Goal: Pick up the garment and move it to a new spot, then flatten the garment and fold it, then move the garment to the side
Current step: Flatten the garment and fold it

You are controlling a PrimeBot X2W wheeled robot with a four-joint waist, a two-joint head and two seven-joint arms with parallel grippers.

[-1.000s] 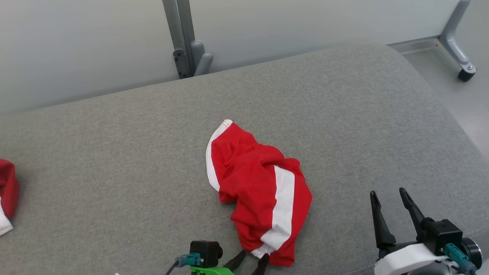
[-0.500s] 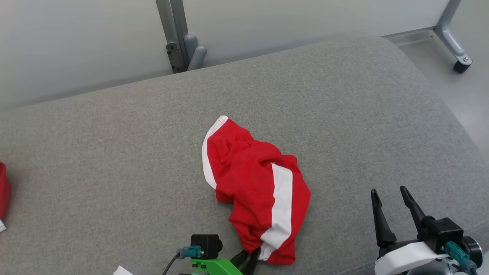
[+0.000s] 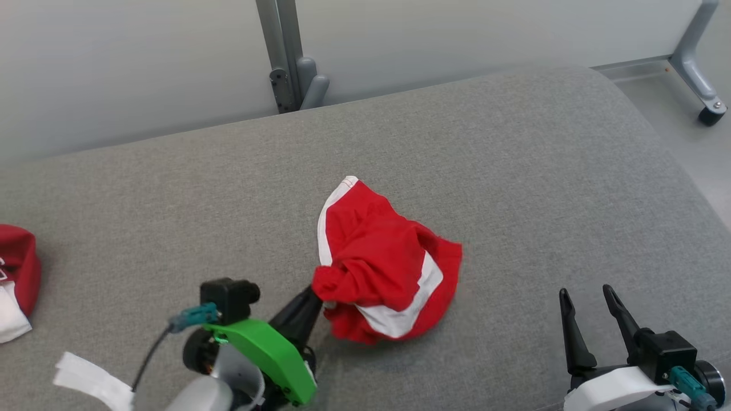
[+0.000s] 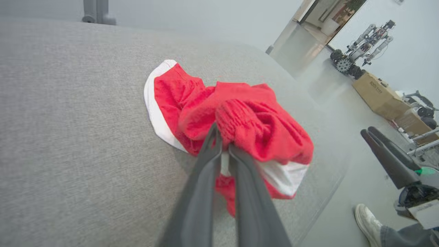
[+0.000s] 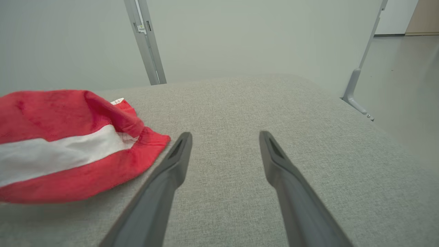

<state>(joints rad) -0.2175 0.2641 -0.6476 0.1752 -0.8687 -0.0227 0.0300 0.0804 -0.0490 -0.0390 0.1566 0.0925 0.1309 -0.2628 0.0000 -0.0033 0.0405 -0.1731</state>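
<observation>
the left gripper (image 3: 315,298) was clamped on a bunched edge of the red garment (image 3: 382,262), which lay in the middle of the cushion (image 3: 542,171). the right gripper (image 3: 586,292) stood wide, well apart from it.

Left end effector (image 3: 316,295) clamped, bunching garment (image 3: 380,257)

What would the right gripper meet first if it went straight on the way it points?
Likely only bare cushion: the right gripper points past the garment, which lies to its left. Beyond stands a pale wall; depth is unclear.
</observation>
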